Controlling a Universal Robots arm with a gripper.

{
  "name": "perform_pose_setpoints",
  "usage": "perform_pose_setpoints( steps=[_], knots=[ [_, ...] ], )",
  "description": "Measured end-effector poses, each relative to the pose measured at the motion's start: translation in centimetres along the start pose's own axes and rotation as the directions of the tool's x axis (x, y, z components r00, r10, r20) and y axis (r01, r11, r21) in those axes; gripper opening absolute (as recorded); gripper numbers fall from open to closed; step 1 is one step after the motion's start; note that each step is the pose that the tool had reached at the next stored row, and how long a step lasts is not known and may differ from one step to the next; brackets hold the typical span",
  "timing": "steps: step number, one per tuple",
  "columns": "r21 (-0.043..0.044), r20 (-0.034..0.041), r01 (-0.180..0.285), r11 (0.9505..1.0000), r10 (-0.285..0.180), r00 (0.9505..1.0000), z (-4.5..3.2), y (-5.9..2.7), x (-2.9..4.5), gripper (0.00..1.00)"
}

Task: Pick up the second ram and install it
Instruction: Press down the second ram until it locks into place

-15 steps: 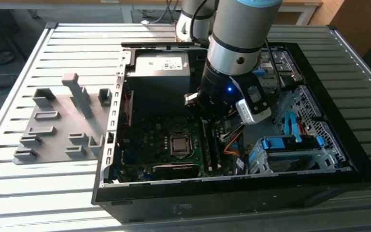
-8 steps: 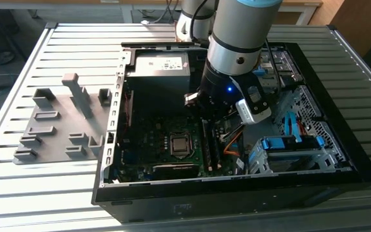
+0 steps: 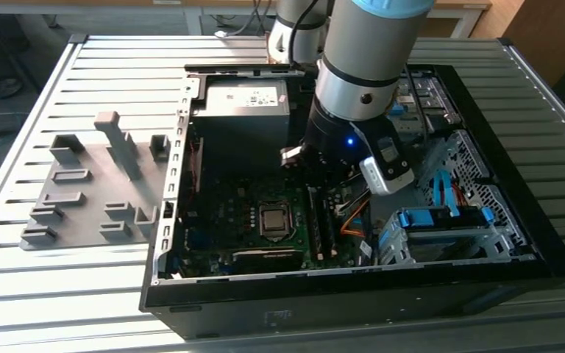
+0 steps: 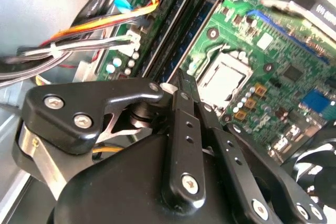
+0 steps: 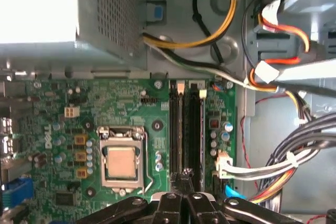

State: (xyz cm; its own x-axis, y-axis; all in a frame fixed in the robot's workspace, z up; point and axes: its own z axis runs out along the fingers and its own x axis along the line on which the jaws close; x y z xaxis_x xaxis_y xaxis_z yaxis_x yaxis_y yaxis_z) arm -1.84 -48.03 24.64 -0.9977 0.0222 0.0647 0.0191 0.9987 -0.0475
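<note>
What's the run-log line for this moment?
gripper: jaws together, low inside computer case | over memory slots on motherboard | holder block outside case

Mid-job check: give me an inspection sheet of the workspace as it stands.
Surface: slatted metal table carrying an open computer case.
Job's things: a blue-green strip lies along the memory slots; whether it is the second ram, cannot tell.
Clutter: nothing seen.
Grippers: gripper low over the memory slots, beside the processor socket.
Cables: coloured wire bundles beside the motherboard.
Surroundings: grey holder block on the table.
</note>
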Motion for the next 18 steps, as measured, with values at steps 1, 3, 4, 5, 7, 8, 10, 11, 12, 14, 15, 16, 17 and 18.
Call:
perform_pose_setpoints(
  steps=[1, 3, 4, 5, 7, 8, 10, 11, 12, 14, 15, 16, 17, 18],
  knots=[
    [-0.0001, 0.0001, 0.001, 1.0, -0.001, 1.0, 0.13, -0.26, -0.01, 0.11],
    [0.0001, 0.0001, 0.002, 1.0, -0.002, 1.0, 0.38, -0.92, -0.04, 0.11],
    [0.0001, 0.0001, 0.002, 1.0, -0.002, 1.0, 0.53, -1.2, -0.05, 0.11],
    [0.0, 0.0002, 0.004, 1.0, -0.004, 1.0, 0.73, -1.4, -0.07, 0.11],
    [0.0005, 0.0004, 0.01, 0.9999, -0.01, 0.9999, 0.97, -1.62, -0.08, 0.11],
    [0.0009, 0.0006, 0.014, 0.9999, -0.014, 0.9999, 1.07, -1.71, -0.09, 0.11],
    [0.001, 0.0011, 0.021, 0.9998, -0.021, 0.9998, 1.36, -1.84, -0.1, 0.11],
    [0.0013, 0.0012, 0.025, 0.9997, -0.025, 0.9997, 1.52, -1.86, -0.08, 0.11],
    [0.0018, 0.0013, 0.028, 0.9996, -0.028, 0.9996, 1.68, -1.88, -0.06, 0.11],
    [0.002, 0.0016, 0.033, 0.9994, -0.033, 0.9994, 1.96, -1.92, -0.06, 0.11],
    [0.0027, 0.0016, 0.036, 0.9993, -0.036, 0.9994, 2.02, -1.96, -0.06, 0.11],
    [0.0028, 0.0021, 0.038, 0.9993, -0.038, 0.9993, 2.04, -2.02, -0.05, 0.11],
    [0.0031, 0.0025, 0.039, 0.9992, -0.039, 0.9992, 2.06, -2.09, -0.05, 0.11],
    [0.0033, 0.0029, 0.041, 0.9992, -0.041, 0.9992, 2.08, -2.17, -0.06, 0.11]
  ],
)
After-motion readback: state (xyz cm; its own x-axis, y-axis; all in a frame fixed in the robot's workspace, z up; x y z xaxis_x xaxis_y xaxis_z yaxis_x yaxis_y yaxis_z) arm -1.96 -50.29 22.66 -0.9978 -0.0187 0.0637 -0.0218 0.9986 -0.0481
